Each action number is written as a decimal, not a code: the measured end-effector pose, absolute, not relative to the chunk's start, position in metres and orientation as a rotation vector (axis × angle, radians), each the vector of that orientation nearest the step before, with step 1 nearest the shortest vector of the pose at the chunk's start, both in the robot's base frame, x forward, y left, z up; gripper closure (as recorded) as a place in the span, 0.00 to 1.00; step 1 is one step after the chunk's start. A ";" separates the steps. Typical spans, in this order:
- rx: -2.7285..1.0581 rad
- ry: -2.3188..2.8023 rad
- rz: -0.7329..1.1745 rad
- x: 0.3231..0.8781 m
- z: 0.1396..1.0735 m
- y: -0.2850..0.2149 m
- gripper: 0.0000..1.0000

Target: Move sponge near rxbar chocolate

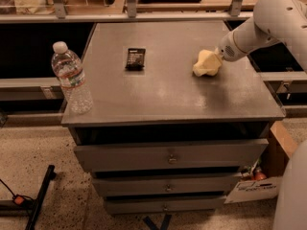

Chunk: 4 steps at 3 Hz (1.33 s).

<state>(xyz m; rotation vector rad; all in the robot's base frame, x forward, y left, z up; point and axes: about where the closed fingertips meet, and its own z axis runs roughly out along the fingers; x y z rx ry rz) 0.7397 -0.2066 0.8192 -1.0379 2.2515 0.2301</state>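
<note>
Currently, the robot's gripper sits at the right side of the grey metal cabinet top, reaching in from the white arm. It merges with the pale yellow, soft, pinched-sided sponge. You cannot tell whether the gripper is clenched on the sponge or merely resting against it, because both are the same pale colour. The small flat snack bar in a dark wrapper, the rxbar chocolate, lies flat near the middle left of the top, well apart from the sponge.

Risks, as judged from this view:
- If the hold is loose, the soft sponge may slip or twist out on the way left and land short of the bar.
- If you carry it too low, it may drag on the surface and peel free.
- If you overshoot, the sponge or gripper may shove the light bar out of place or cover it.
- The sponge starts close to the right edge, so a fumble there could send it to the floor.

Surroundings: a clear plastic water bottle stands upright at the front left corner, beyond the bar. It is tall enough to tip if your sweep runs long. Bare surface lies between sponge and bar, with nothing in the path. Grey drawers sit below, and a cardboard box is on the floor to the right.
</note>
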 end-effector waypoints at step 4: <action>-1.194 2.090 0.316 0.734 0.888 -0.158 1.00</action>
